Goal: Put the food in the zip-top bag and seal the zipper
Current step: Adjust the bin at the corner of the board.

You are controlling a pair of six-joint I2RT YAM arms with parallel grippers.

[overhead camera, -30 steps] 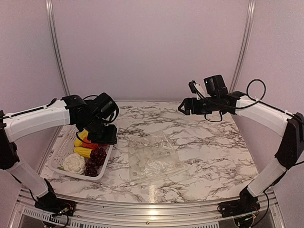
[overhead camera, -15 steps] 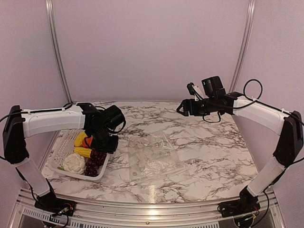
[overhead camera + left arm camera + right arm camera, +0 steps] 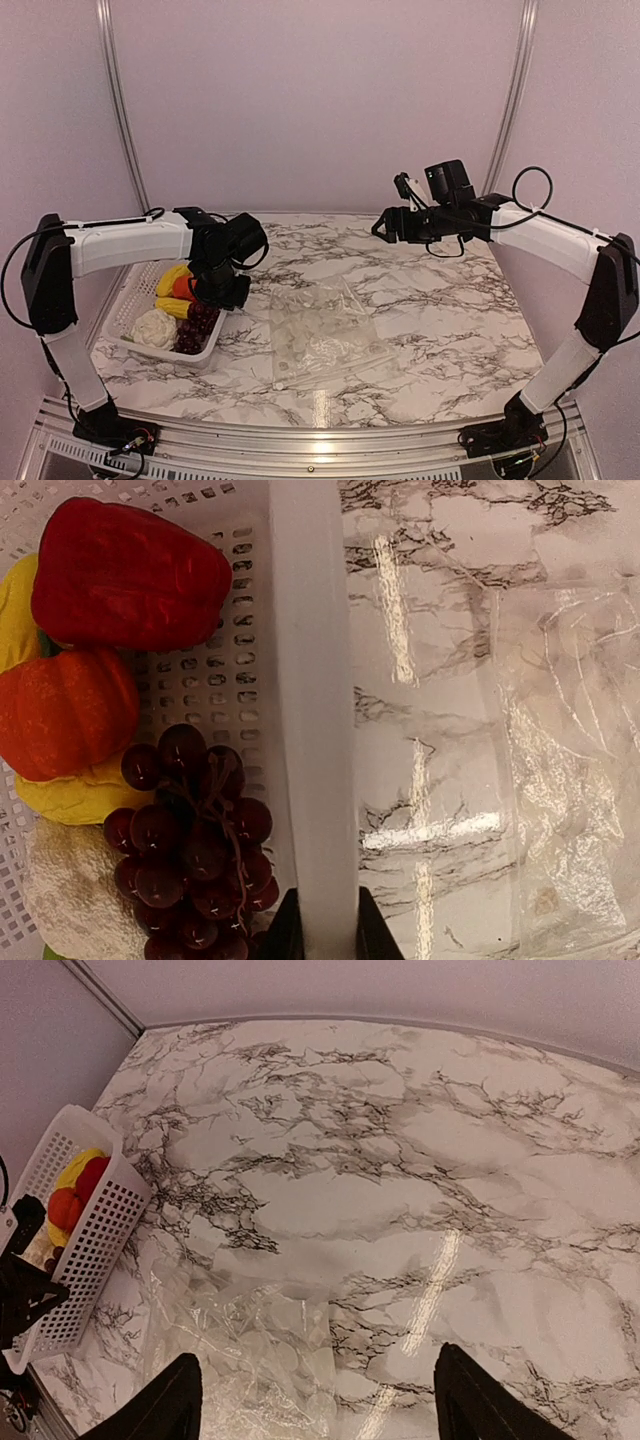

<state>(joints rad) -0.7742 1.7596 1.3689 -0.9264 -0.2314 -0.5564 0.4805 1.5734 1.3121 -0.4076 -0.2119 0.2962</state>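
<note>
Food [image 3: 172, 305] sits in the white basket [image 3: 118, 318] at the left, and the left gripper [image 3: 322, 930] pinches the basket's right rim between its 2 fingers. Mid-table, the clear bag [image 3: 320, 335] lies flat, near the basket. Farther right, the right gripper [image 3: 320, 1410] hangs above the table [image 3: 450, 300], fingers spread wide.

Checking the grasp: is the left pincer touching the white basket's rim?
Touching. The left wrist view shows the left pincer clamping the white basket by its rim, one fingertip on each side.
</note>
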